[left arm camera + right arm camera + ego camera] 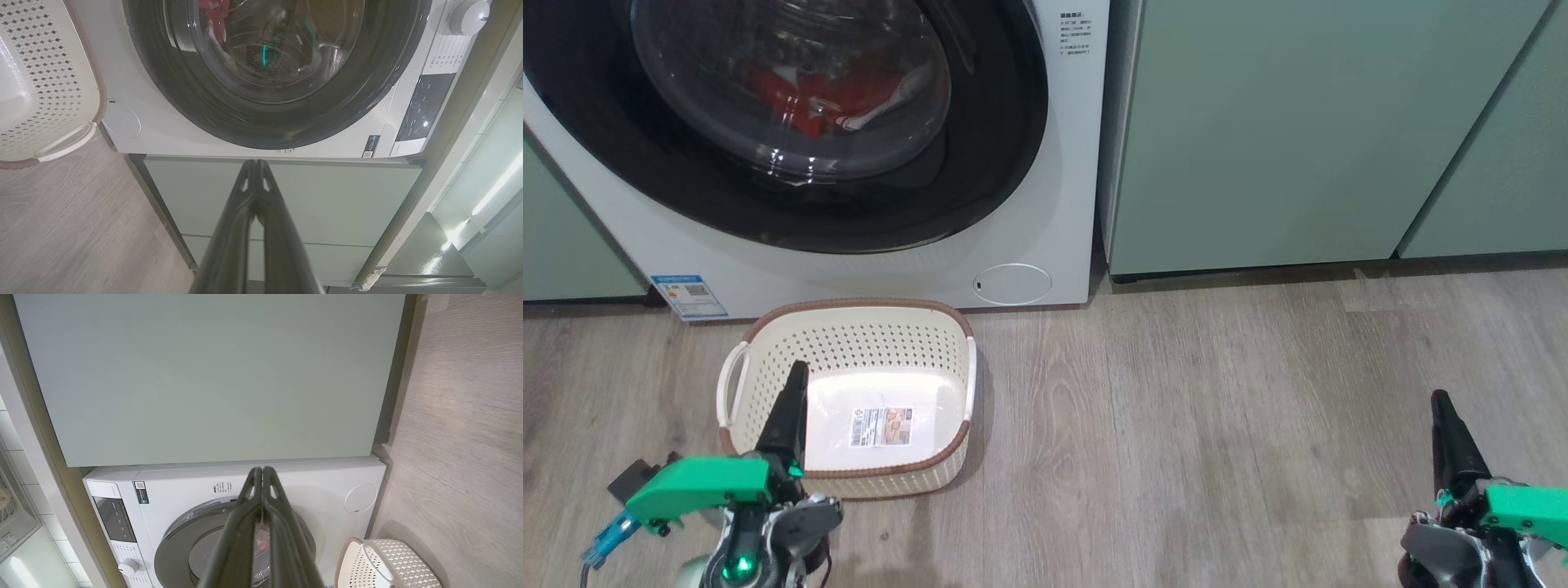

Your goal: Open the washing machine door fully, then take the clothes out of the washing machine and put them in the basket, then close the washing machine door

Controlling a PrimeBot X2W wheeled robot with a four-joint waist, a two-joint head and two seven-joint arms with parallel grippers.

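Observation:
The white washing machine (1054, 163) stands at the upper left of the head view, its black-rimmed round door (980, 188) closed against the front. Red and white clothes (825, 94) show through the glass window. The cream basket (849, 351) sits on the floor just in front of the machine, with nothing in it but its paper label. My left gripper (799, 367) hangs shut over the basket's near left side, holding nothing. My right gripper (1441, 398) is shut and empty at the lower right, well away from the machine. The left wrist view shows the door (367, 81) and my shut left gripper (255, 162); the right wrist view shows the machine (310, 486) and my shut right gripper (262, 468).
Pale green cabinets (1298, 131) stand right of the machine, and another (564, 237) to its left. Wood-look floor (1217, 425) stretches open between the basket and my right gripper. A small round flap (1011, 284) and a blue-white sticker (689, 296) mark the machine's lower front.

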